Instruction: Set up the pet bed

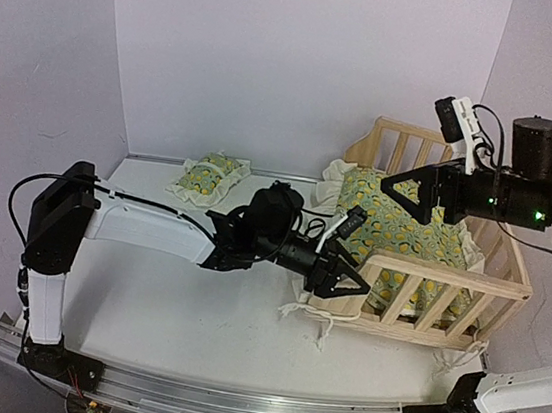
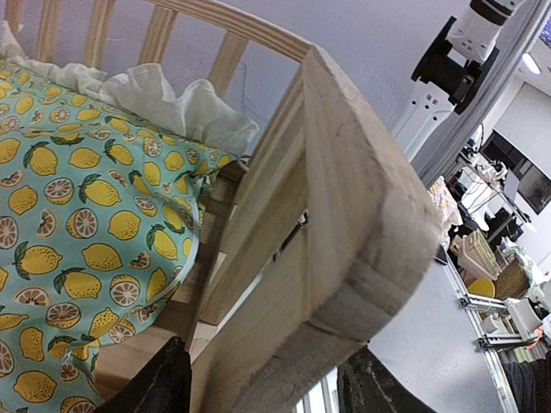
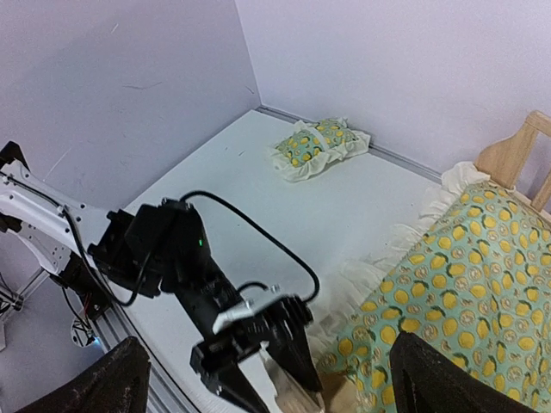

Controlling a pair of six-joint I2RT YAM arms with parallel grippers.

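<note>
The pet bed frame [image 1: 453,281] of pale pine stands at the right of the table. The lemon-patterned cushion [image 1: 394,231] lies in it, its cream ruffle spilling over the left end. The small matching pillow [image 1: 209,178] lies apart at the back left of the table and also shows in the right wrist view [image 3: 317,146]. My left gripper [image 1: 345,288] is part open around the frame's near-left corner post [image 2: 344,224], one finger on each side. My right gripper [image 1: 406,200] is open and empty, hovering above the cushion [image 3: 465,284].
The white table [image 1: 193,307] is walled by pale panels at the back and left. A metal rail [image 1: 232,403] with the arm bases runs along the near edge. The left arm's cable [image 3: 258,232] loops above the table beside the bed.
</note>
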